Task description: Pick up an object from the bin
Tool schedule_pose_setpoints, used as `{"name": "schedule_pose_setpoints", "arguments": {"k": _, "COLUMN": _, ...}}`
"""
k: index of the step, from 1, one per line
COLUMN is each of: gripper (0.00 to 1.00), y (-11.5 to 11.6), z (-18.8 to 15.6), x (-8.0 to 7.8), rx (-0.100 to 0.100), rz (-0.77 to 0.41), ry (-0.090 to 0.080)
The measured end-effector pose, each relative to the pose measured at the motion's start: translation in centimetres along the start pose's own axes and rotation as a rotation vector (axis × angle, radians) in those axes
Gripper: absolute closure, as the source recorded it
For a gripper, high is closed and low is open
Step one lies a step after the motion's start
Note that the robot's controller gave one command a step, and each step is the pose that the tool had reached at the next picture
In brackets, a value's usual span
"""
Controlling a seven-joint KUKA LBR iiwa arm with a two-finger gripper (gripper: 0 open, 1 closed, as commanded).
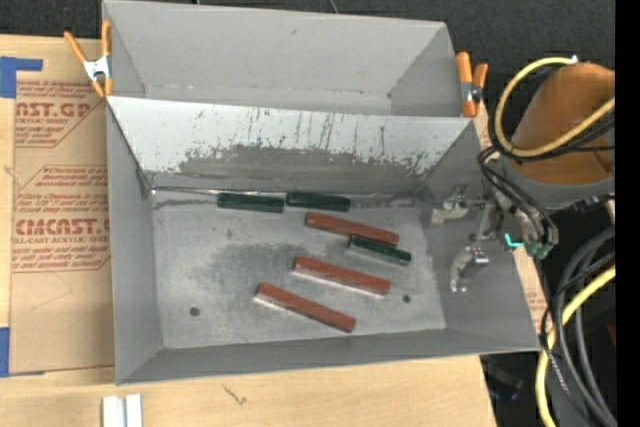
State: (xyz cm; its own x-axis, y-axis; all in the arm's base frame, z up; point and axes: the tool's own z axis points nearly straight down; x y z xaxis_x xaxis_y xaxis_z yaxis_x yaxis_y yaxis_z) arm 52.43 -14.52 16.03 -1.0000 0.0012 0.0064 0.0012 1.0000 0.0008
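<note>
- One wide grey metal bin (130, 215), with sloping walls and a scuffed flat floor, takes up most of our view from above.
- One robot arm (560, 130), capped in orange and looped with yellow and black cables, reaches in from the right.
- Its two-finger metal gripper (460, 237) hangs over the bin's right sloping wall, beside the floor and not above any bar. We see its tips standing apart with nothing between them.
- Three long, flat red-brown bars lie slantwise on the floor: the front red-brown bar (303, 306), the middle red-brown bar (340, 277) just behind it, and the rear red-brown bar (350, 228).
- Three shorter dark green bars complete the set. The right dark green bar (380, 251) lies alongside the rear red-brown bar, seemingly touching it, and is nearest the gripper. The left dark green bar (250, 202) and the centre dark green bar (318, 203) sit end to end along the floor's back edge.
- We judge this to be the approach step, with nothing picked yet.
- The next move calls for shifting left over the floor, setting the tips across one bar's narrow width, then descending. The middle red-brown bar lies clear of its neighbours and looks the easier choice.
</note>
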Motion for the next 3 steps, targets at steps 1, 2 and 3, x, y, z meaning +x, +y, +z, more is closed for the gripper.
{"name": "schedule_pose_setpoints", "arguments": {"k": 1, "gripper": 0.0, "y": 0.1, "z": -0.4, "x": -0.2, "rx": 0.001, "rz": -0.001, "ry": -0.007}}
{"name": "schedule_pose_setpoints", "arguments": {"k": 2, "gripper": 0.0, "y": 5.3, "z": 5.3, "x": 0.9, "rx": 0.002, "rz": -0.091, "ry": -0.011}}
{"name": "schedule_pose_setpoints", "arguments": {"k": 3, "gripper": 0.0, "y": 8.0, "z": 6.0, "x": 1.0, "rx": 0.001, "rz": -0.001, "ry": -0.007}}
